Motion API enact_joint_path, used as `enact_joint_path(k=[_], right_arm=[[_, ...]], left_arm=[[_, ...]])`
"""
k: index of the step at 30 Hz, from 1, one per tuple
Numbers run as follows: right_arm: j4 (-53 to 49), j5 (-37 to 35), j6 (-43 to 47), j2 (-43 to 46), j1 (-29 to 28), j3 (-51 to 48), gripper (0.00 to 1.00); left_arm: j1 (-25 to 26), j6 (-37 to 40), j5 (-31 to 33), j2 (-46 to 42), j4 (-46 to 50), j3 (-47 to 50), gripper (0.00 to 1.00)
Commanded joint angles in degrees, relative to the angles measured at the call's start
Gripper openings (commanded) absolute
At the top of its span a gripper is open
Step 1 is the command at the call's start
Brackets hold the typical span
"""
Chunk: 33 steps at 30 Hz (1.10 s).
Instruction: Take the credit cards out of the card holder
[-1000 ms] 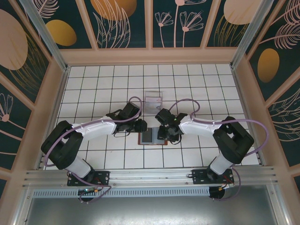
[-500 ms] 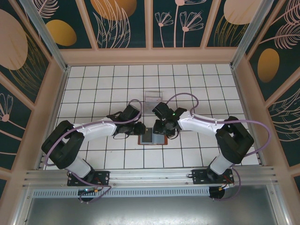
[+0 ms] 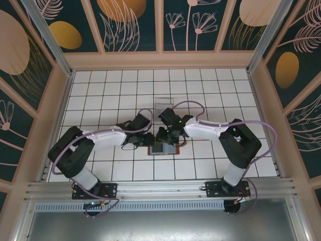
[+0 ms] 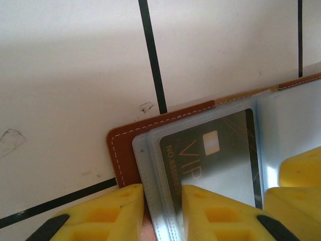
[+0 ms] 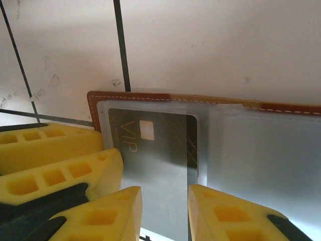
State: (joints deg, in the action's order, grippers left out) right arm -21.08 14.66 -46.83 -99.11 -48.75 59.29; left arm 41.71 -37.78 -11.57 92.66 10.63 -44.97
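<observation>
Left fingers [image 4: 100,216]: narrow gap, tips on corner of card holder [image 4: 123,150], clear sleeve edge running into gap; clamped or only pressing, cannot tell. Right fingers [image 5: 225,216]: slightly spread, straddling one edge of credit card [image 5: 160,135], tips over sleeve.
Tabletop [image 3: 100,95]: white tiles, dark grout lines. Walls [image 3: 135,25]: dark teal, floral print.
Card holder lies open, flat, mid-tabletop; both sets of fingers meet over it from opposite sides. Grey VIP card sits in clear sleeve pocket.

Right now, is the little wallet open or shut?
Open: the card holder lies spread flat, inside facing up, a VIP card showing in it.
</observation>
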Motion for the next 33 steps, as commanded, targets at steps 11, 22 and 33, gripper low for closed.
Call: enact_joint_path(k=[11, 22, 33], right_arm=[[2.3, 1.8, 0.9, -3.4, -0.5, 1.1, 0.30], [-1.9, -2.4, 1.9, -4.4, -1.0, 1.9, 0.29], [-5.5, -5.8, 2.3, -4.2, -1.4, 2.7, 0.28]], left_arm=[[0.4, -0.2, 0.5, 0.9, 2.3, 1.4, 0.26], [0.3, -0.1, 0.9, 0.2, 2.5, 1.1, 0.27], [0.3, -0.2, 1.1, -0.1, 2.7, 1.0, 0.28]])
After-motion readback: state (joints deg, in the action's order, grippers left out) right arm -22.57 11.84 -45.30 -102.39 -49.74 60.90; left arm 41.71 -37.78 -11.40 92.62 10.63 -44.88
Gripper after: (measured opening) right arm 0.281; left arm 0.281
